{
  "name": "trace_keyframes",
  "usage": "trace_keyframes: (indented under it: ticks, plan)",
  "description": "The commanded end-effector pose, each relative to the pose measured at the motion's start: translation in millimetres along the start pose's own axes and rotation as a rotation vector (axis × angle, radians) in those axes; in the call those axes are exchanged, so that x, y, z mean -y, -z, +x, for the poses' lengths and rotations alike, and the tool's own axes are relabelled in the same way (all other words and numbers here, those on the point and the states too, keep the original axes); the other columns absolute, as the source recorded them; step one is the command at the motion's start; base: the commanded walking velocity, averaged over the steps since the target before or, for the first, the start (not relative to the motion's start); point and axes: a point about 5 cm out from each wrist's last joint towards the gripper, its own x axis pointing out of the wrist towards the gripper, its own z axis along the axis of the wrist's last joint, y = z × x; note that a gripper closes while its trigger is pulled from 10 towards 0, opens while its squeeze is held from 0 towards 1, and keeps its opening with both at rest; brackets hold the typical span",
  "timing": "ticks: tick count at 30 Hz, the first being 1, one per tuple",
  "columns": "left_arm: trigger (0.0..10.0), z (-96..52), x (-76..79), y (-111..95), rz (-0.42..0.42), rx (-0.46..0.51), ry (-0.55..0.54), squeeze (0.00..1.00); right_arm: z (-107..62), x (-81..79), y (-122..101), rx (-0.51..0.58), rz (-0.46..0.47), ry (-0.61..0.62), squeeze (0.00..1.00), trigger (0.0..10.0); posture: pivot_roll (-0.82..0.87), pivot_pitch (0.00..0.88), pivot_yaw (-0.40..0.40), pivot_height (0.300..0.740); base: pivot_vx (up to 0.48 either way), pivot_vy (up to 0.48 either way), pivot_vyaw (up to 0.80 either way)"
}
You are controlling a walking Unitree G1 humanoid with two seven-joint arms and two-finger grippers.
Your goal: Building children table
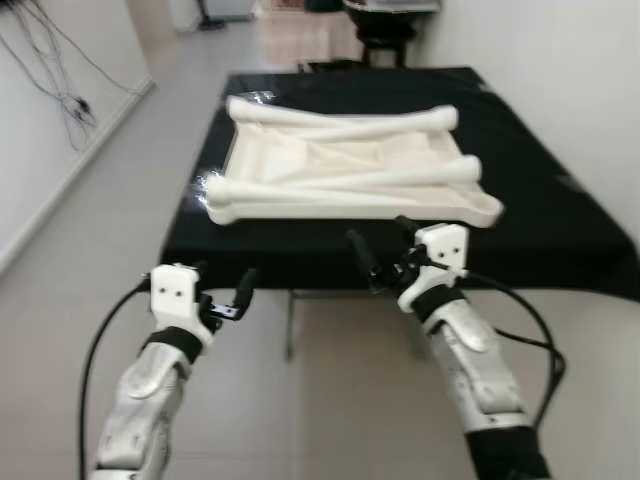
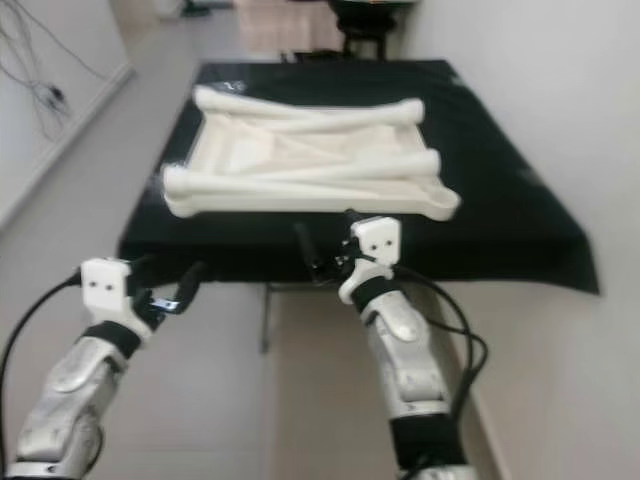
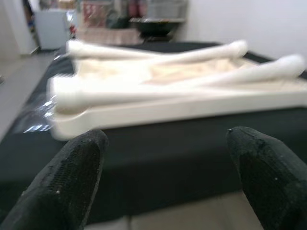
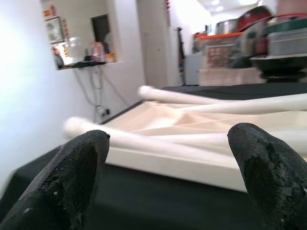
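A cream-white children's tabletop point(image 1: 350, 211) lies upside down on a table under a black cloth point(image 1: 540, 220). Several white legs rest loose on it, two along the far side point(image 1: 340, 118) and two along the near side point(image 1: 340, 186). My left gripper point(image 1: 225, 287) hangs open below and in front of the table's near left corner. My right gripper point(image 1: 383, 245) is open at the cloth's front edge, just below the tabletop's near right corner. In the left wrist view the tabletop's rim point(image 3: 182, 108) shows between the spread fingertips point(image 3: 62, 187). The right wrist view looks across the legs point(image 4: 144, 139).
The black table stands close to a white wall point(image 1: 560, 70) on the right. Its metal leg point(image 1: 290, 325) shows under the cloth. Open tiled floor point(image 1: 110, 200) runs along the left, with cables point(image 1: 60, 90) on the left wall. A dark chair point(image 1: 385, 30) stands beyond the far end.
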Motion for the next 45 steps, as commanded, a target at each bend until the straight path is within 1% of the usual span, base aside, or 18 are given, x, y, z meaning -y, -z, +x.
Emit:
trace_keyframes:
  ticks: [1,2,3,5,7,8,14,17,21,25,30,37,38,41,42,45]
  plan:
    - [10.0,5.0,8.6,-9,-0.004,0.022,0.046,0.0,4.2,4.0,-8,0.019,0.004,0.012,0.0,10.0,-0.04,0.0,-0.012,0.74,0.311,0.0,0.0]
    - [10.0,7.4,11.5,-15,-0.002,0.037,0.064,0.0,7.4,5.5,-14,0.035,0.0,0.013,0.0,10.0,-0.04,0.0,-0.012,0.74,0.311,0.0,0.0]
    - [10.0,7.4,11.5,-15,-0.002,0.037,0.064,0.0,7.4,5.5,-14,0.035,0.0,0.013,0.0,10.0,-0.04,0.0,-0.012,0.74,0.311,0.0,0.0]
    - [10.0,12.7,16.3,-27,-0.003,0.07,0.102,0.0,15.4,9.3,-30,0.081,0.002,0.009,0.0,10.0,-0.03,0.0,-0.017,0.74,0.309,0.0,0.0]
    - [10.0,13.5,16.7,-28,-0.002,0.073,0.107,0.0,16.9,9.8,-33,0.09,-0.002,0.007,0.0,10.0,-0.03,0.0,-0.017,0.74,0.307,0.0,0.0]
    - [10.0,15.5,17.7,-31,-0.002,0.082,0.114,0.0,20.9,11.6,-40,0.11,-0.014,-0.004,0.0,10.0,-0.02,0.0,-0.021,0.74,0.311,0.0,0.0]
    - [10.0,16.7,19.5,-34,-0.005,0.084,0.119,0.0,25.3,13.7,-48,0.122,-0.025,-0.018,0.0,10.0,-0.02,0.0,-0.03,0.74,0.308,0.0,0.0]
    - [10.0,15.9,21.4,-31,-0.011,0.071,0.125,0.0,30.6,11.0,-54,0.125,-0.077,-0.058,0.0,10.0,-0.02,0.0,-0.028,0.74,0.306,0.0,0.0]
    - [10.0,15.8,23.0,-30,-0.015,0.059,0.132,0.0,35.3,4.9,-55,0.118,-0.104,-0.083,0.0,10.0,-0.02,0.0,-0.031,0.74,0.302,0.0,0.0]
    - [10.0,15.9,23.0,-30,-0.018,0.052,0.136,0.0,36.6,-0.4,-53,0.107,-0.113,-0.102,0.0,10.0,-0.02,0.0,-0.031,0.74,0.3,0.0,0.0]
    - [10.0,16.7,22.8,-28,-0.019,0.046,0.137,0.0,36.8,-1.5,-46,0.08,-0.126,-0.106,0.0,10.0,-0.03,0.0,-0.029,0.74,0.3,0.0,0.0]
    - [10.0,17.8,23.4,-28,-0.02,0.044,0.127,0.0,36.8,-1.3,-43,0.06,-0.139,-0.118,0.0,10.0,-0.03,0.0,-0.034,0.74,0.299,0.0,0.0]
    - [10.0,18.8,20.9,-27,-0.024,0.044,0.095,0.0,36.8,-1.6,-42,0.055,-0.146,-0.122,0.0,10.0,-0.04,0.0,-0.033,0.74,0.0,0.0,0.0]
    - [10.0,19.5,18.1,-23,-0.027,0.024,0.06,0.0,36.0,-2.7,-41,0.045,-0.156,-0.13,0.0,10.0,-0.04,0.0,-0.031,0.74,0.0,0.0,0.0]
    - [10.0,19.1,17.1,-20,-0.013,-0.002,0.052,0.0,35.4,-3.4,-40,0.04,-0.162,-0.136,0.0,10.0,-0.04,0.0,-0.031,0.74,0.0,0.0,0.0]
    - [10.0,16.7,17.4,-17,-0.011,-0.016,0.065,0.0,34.2,-4.8,-38,0.032,-0.168,-0.146,0.0,10.0,-0.04,0.0,-0.031,0.74,0.0,-0.27,0.0]
